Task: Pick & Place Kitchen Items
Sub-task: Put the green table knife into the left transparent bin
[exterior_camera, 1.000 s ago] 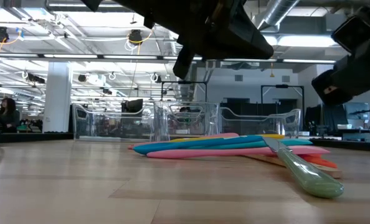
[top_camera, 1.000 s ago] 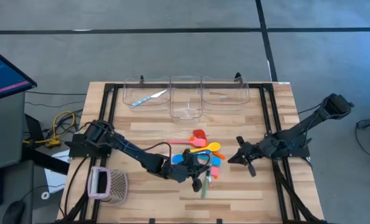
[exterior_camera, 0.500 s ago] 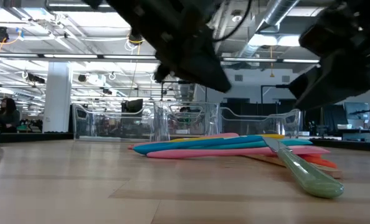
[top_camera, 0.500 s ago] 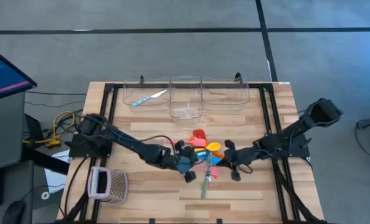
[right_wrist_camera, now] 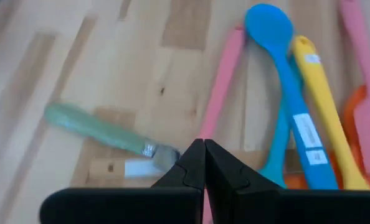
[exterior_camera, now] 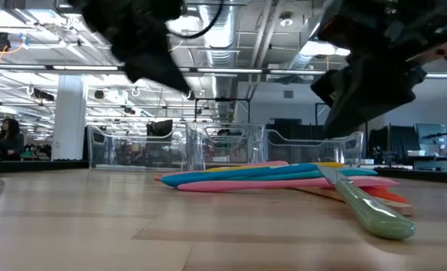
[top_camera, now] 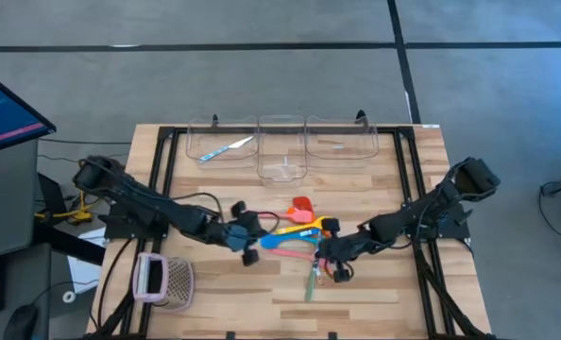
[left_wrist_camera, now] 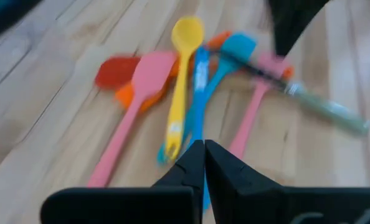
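The kitchen items lie in a loose pile (top_camera: pixel 299 227) at mid-table: yellow spoon (left_wrist_camera: pixel 182 93), blue spoon (right_wrist_camera: pixel 284 81), pink spatula (left_wrist_camera: pixel 135 106), red and orange pieces. A teal-handled knife (top_camera: pixel 311 283) rests flat with its blade end against the pile's near side. My left gripper (top_camera: pixel 254 236) hangs shut just left of the pile, above the wood. My right gripper (top_camera: pixel 330 257) hangs shut over the pile's near-right side, close to the knife blade (right_wrist_camera: pixel 135 168). The low view shows both grippers raised over the utensils (exterior_camera: pixel 284 177).
Three clear bins stand in a row at the far edge (top_camera: pixel 282 142); the left one holds a silvery utensil (top_camera: pixel 229 148). A pink-and-white mesh basket (top_camera: pixel 162 280) stands near the table's near-left corner. Bare wood lies left of the pile and along the near edge.
My left gripper has drawn back from over the pile toward the table's left edge. My right gripper has moved from the right side toward the pile and now hangs over its near-right side. The utensils have stayed where they were.
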`<control>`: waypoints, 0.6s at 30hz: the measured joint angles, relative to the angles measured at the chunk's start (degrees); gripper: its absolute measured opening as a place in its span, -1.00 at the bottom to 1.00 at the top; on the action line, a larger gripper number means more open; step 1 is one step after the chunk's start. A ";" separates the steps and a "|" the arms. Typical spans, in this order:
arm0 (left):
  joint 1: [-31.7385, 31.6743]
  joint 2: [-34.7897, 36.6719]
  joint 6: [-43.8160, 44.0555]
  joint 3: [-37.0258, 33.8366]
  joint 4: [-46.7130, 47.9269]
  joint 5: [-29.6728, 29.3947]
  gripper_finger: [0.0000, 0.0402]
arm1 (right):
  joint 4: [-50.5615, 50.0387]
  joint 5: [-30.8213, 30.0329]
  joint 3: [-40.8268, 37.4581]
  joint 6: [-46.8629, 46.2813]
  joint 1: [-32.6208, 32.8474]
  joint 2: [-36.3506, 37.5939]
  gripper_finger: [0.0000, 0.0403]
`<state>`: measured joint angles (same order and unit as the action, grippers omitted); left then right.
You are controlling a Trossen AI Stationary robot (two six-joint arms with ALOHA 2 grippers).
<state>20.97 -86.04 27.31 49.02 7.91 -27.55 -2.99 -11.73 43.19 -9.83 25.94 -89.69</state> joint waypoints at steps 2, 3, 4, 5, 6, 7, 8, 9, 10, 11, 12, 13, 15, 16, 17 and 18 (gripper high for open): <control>0.00 2.72 0.04 -3.20 -0.96 -0.08 -0.99 | -2.26 1.79 2.82 4.81 0.58 -1.75 -1.00; -0.02 4.01 0.07 -4.69 -1.13 -0.26 -0.99 | -3.09 2.92 4.24 7.13 0.76 -2.70 -1.00; -0.08 5.14 0.00 -5.83 -2.29 -0.49 -0.99 | -3.10 4.27 5.79 8.94 0.78 -3.98 -1.00; -0.03 6.32 -0.04 -6.83 -2.98 -0.51 -0.99 | -3.97 5.00 7.13 10.30 1.22 -4.92 -1.00; -0.02 7.56 -0.07 -7.75 -3.30 -0.66 -0.99 | -5.66 5.74 8.39 11.27 1.53 -5.82 -1.00; 0.00 8.63 -0.28 -8.45 -3.84 -0.64 -0.99 | -6.25 6.19 10.34 11.72 1.81 -7.28 -1.00; 0.09 9.73 -0.68 -9.12 -4.28 -0.59 -0.99 | -6.82 6.44 12.27 12.02 1.99 -8.73 -1.00; 0.14 10.78 -1.30 -9.57 -4.36 -0.67 -0.99 | -9.44 6.76 13.88 12.79 2.19 -9.73 -1.00; 0.17 11.62 -1.84 -9.81 -4.56 -0.67 -0.99 | -12.23 7.13 15.73 13.87 2.27 -11.02 -1.00; 0.23 12.47 -2.62 -10.05 -4.72 -0.56 -0.99 | -13.84 7.47 17.93 14.81 2.34 -12.72 -1.00; 0.39 13.47 -3.22 -10.29 -4.53 -0.61 -0.99 | -15.75 7.46 19.74 15.52 2.53 -14.11 -1.00; 0.36 14.19 -3.96 -10.32 -4.47 -0.68 -0.99 | -18.72 7.45 21.54 15.80 2.53 -15.31 -1.00; 0.36 15.43 -5.73 -10.26 -4.60 -0.59 -0.99 | -23.25 7.45 25.82 15.83 2.15 -17.90 -1.00; 0.37 16.06 -6.29 -10.28 -4.46 -0.67 -0.99 | -26.21 7.43 27.79 15.86 1.88 -18.89 -1.00; 0.30 16.42 -6.92 -10.26 -5.21 -0.70 -0.99 | -29.87 7.44 29.89 15.88 1.72 -19.77 -1.00; 0.24 16.80 -7.61 -10.19 -5.40 -0.62 -0.99 | -33.02 7.39 31.97 16.28 1.67 -20.69 -1.00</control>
<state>21.21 -69.24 19.70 38.83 2.51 -28.17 -36.00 -4.33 75.16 6.45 27.61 -110.38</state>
